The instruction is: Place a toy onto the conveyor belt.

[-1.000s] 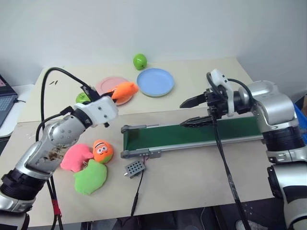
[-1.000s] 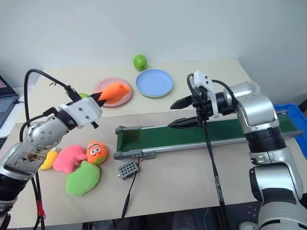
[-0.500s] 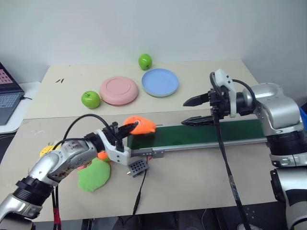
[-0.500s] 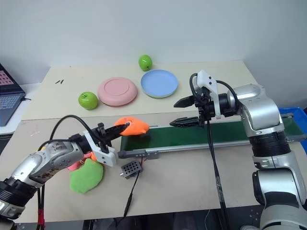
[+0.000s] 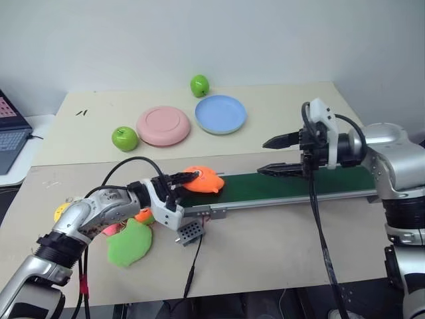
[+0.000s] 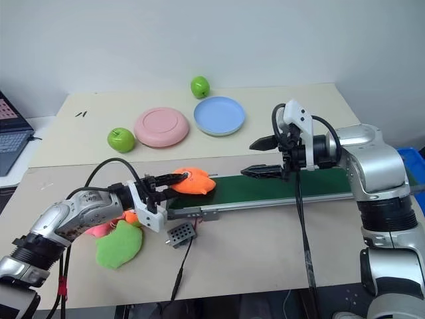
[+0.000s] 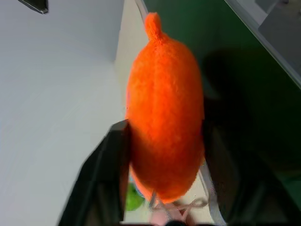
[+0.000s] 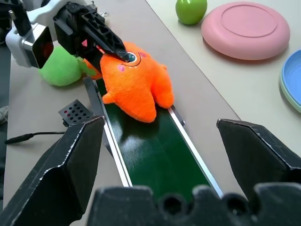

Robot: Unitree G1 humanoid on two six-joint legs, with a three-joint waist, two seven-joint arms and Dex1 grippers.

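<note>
Orange fish toy (image 5: 202, 181) over the left end of the green belt (image 5: 292, 185), just past the roller, body just above the belt surface, eye side up and tail fins pointing along the belt. Partly overhanging the grey frame rail on the far side.

Left gripper (image 5: 186, 179) at the toy, reaching in from the left and almost level. Fingers (image 7: 113, 150) partly open around the toy, one on its eye side and one beneath, no squeeze showing; toy's weight on the lower finger, not yet on the belt.

Right gripper (image 5: 263, 157) hovering above the middle of the belt, pointing left toward the toy but well apart from it. Jaws wide open, nothing between them.

Small grey box (image 5: 188, 232) on the table (image 5: 265, 246) just in front of the belt's left end, cable trailing toward the near edge. Green plush (image 5: 129, 242) further left, beneath the left forearm, with an orange ball plush (image 5: 145, 216) and a yellow plush (image 5: 61, 211) peeping out behind the arm.

At the far side of the table: pink plate (image 5: 163, 124) and blue plate (image 5: 221, 113) side by side, one green apple (image 5: 125, 138) left of the pink plate, another green apple (image 5: 199, 85) behind the blue one. Laptop (image 5: 10, 126) at the far left edge.
</note>
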